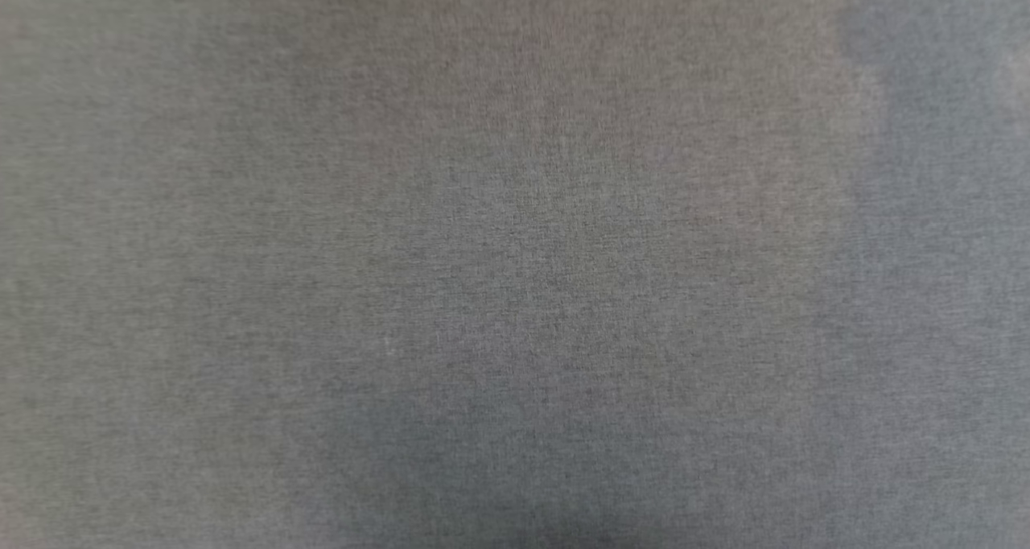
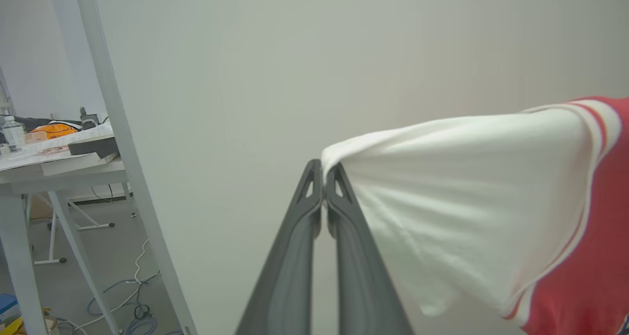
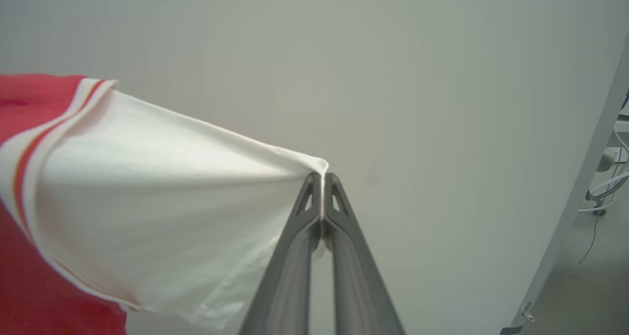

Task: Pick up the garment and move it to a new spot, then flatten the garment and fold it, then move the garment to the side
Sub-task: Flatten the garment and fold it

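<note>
1. Slip risk: only the very edge of a white sleeve is being pinched by each hand. A slip out of either pinch is being judged likely if the pull across the garment (image 2: pixel 467 202) is raised or the arms are swung sharply.
2. Skew risk: if one hand is lowered ahead of the other, the cloth is likely to be laid down twisted, and flattening is being made harder.
3. Sight risk: a grey woven surface (image 1: pixel 515 259) is being seen close up and blurred in the head view. What it is cannot be told, so little help for placing is being given there.
4. Snag risk: a pale post (image 2: pixel 113 104) and a cluttered worktop (image 2: pixel 59 170) are being seen at the left of the left wrist view. A hanging hem could be caught if carried that way.
5. Left hand (image 2: pixel 323 170): the fingers are being pressed together, clamped on the sleeve tip at frame centre.
6. Right hand (image 3: pixel 322 178): likewise closed, with the other sleeve's tip being nipped between the fingertips.
7. Garment position: it is being held aloft against a pale wall, apparently stretched between both hands. The red body is running off the right edge of the left wrist view and off the left edge of the right wrist view (image 3: pixel 162 212).
</note>
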`<state>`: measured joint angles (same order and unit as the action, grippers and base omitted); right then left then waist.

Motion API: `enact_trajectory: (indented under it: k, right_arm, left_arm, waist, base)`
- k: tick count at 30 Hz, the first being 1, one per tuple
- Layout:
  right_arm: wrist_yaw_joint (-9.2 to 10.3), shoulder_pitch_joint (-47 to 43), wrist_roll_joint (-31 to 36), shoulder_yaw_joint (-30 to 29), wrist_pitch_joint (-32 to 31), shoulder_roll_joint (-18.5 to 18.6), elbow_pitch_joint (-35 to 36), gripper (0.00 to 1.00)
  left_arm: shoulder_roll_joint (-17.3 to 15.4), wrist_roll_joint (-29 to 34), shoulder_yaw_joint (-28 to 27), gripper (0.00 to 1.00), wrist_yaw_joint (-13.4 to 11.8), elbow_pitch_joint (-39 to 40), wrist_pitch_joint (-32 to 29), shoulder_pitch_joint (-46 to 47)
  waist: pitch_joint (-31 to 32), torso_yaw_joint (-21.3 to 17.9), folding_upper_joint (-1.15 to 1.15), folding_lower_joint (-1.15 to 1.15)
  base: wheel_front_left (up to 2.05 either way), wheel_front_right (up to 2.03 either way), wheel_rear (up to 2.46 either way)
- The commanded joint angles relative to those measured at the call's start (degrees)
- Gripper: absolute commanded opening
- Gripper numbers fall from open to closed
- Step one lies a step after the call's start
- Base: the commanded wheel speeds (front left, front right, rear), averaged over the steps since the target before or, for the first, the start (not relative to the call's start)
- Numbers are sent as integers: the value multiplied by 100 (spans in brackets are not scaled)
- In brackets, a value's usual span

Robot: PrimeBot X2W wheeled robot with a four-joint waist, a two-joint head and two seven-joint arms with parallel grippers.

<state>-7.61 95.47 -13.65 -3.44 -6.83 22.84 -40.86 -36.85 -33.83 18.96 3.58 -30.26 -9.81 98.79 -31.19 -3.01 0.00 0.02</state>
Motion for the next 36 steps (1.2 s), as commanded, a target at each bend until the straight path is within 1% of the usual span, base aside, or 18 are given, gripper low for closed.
enact_trajectory:
  k: [1, 5, 7, 10, 11, 12, 16, 20, 24, 26, 28, 30, 32, 36]
  right_arm:
    - [12, 157, 122, -126, 192, -12, -188, 0]
    - [12, 434, 340, -213, 630, -186, -625, 0]
    - [12, 508, 398, -231, 782, -255, -837, 0]
    - [12, 501, 420, -189, 921, -345, -1089, 0]
    - [12, 466, 423, -138, 963, -362, -1166, 0]
    - [12, 332, 337, -20, 1071, -403, -1326, 0]
    - [12, -79, 149, 270, 1210, -455, -1487, 0]
    - [12, -669, -173, 568, 1300, -455, -1601, 0]
    - [12, -1463, -651, 926, 1240, -420, -1581, 0]
    - [12, -1930, -998, 1099, 1089, -390, -1510, 0]
    - [12, -2480, -1528, 1302, 836, -317, -1275, 0]
    - [12, -2978, -1923, 1489, 619, -164, -1032, 0]
    - [12, -3624, -2366, 1695, 362, 79, -706, 0]
    - [12, -4708, -3009, 1947, 27, 532, -99, 0]
  left_arm:
    - [42, 78, 5, 0, 16, -249, 161, 263]
    - [284, 184, 92, 0, 106, -847, 667, 703]
    - [409, 236, 185, 0, 164, -1085, 934, 738]
    - [602, 135, 197, 0, 224, -1420, 1265, 619]
    - [670, 91, 203, 0, 247, -1525, 1397, 524]
    - [797, 14, 311, 0, 313, -1747, 1636, 182]
    - [929, -183, 434, 0, 366, -1912, 1956, -502]
    - [1033, -426, 586, 0, 385, -1905, 2162, -1352]
    - [988, -531, 977, 0, 389, -1585, 2302, -2338]
    - [947, -632, 1127, 0, 389, -1425, 2337, -2872]
    - [902, -794, 1258, 0, 390, -1270, 2322, -3467]
    - [862, -912, 1343, 0, 390, -1159, 2297, -3927]
    - [806, -1063, 1424, 0, 390, -1036, 2217, -4489]
    - [697, -1322, 1661, 0, 390, -646, 1988, -5454]
  waist:
    - [-416, -138, 0, -2]
    - [-496, -113, 0, -2]
    - [-516, -76, 0, -2]
    - [-528, -24, 0, -2]
    - [-515, 1, 0, -2]
    - [-451, 63, 0, -2]
    - [-216, 126, 0, -2]
    - [167, 189, 0, -2]
    - [616, 243, 0, -2]
    - [864, 265, 0, -2]
    - [1115, 289, 0, -2]
    - [1325, 320, 0, -2]
    - [1564, 349, 0, -2]
    - [1888, 379, 0, -2]
  base:
    - [0, 0, 0]
    - [0, 0, 0]
    - [0, 0, 0]
    - [0, 0, 0]
    - [0, 0, 0]
    - [0, 0, 0]
    - [0, 0, 0]
    - [0, 0, 0]
    - [0, 0, 0]
    - [0, 0, 0]
    - [0, 0, 0]
    - [0, 0, 0]
    - [0, 0, 0]
    - [0, 0, 0]
